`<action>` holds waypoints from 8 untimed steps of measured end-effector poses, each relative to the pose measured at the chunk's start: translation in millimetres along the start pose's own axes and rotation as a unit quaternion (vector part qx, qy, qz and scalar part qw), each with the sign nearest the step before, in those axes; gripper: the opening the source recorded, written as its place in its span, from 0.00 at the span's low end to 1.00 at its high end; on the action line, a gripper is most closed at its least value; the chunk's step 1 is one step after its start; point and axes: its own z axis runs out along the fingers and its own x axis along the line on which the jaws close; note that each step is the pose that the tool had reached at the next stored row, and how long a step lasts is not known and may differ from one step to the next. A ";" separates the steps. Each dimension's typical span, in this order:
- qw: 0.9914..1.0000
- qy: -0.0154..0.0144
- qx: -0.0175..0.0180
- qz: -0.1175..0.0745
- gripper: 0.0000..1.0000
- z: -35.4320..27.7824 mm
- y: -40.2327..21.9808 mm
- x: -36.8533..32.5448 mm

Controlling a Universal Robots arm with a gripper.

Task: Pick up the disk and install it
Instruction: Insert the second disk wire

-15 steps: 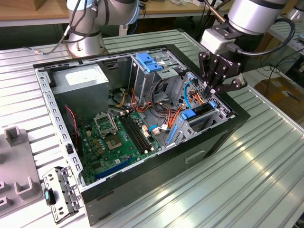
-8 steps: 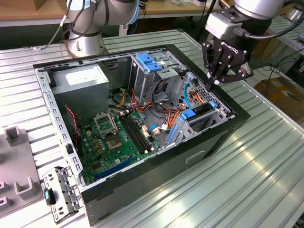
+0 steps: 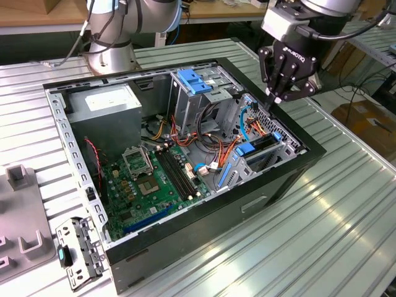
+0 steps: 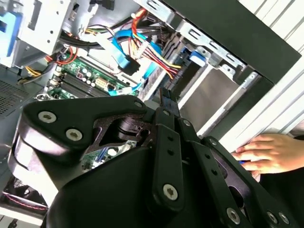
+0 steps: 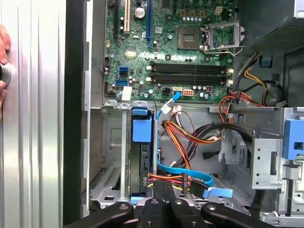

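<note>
One disk [image 3: 262, 143] is in play, and it's sitting on edge in the drive cage at the corner of the computer case [image 3: 216, 213], on the exterior view's right. Its blue carrier tab faces up, with power and data cables just beside it. In the first wrist view the disk [image 5: 142, 159] sits down in its slot.

The gripper [image 3: 275, 94] hangs just above that cage. Its fingers are pressed together with nothing between them and aren't touching the disk.

My read is that pickup and insertion are done and this is the seating or check stage. I can't tell if the carrier is fully latched.

Any further push calls for a straight descent onto the carrier edge, clear of the cables.

A person's hand [image 4: 270, 153] rests on the table [image 3: 322, 235] beside the case, which is a risk.
</note>
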 end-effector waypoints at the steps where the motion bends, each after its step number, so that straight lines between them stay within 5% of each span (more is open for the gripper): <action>1: 1.000 0.001 0.000 0.000 0.11 -0.1 0.0 -5.1; 6: 1.000 0.003 -0.002 -0.001 0.11 0.8 0.1 -16.2; 8: 1.000 0.013 -0.005 -0.002 0.11 1.7 0.1 -25.1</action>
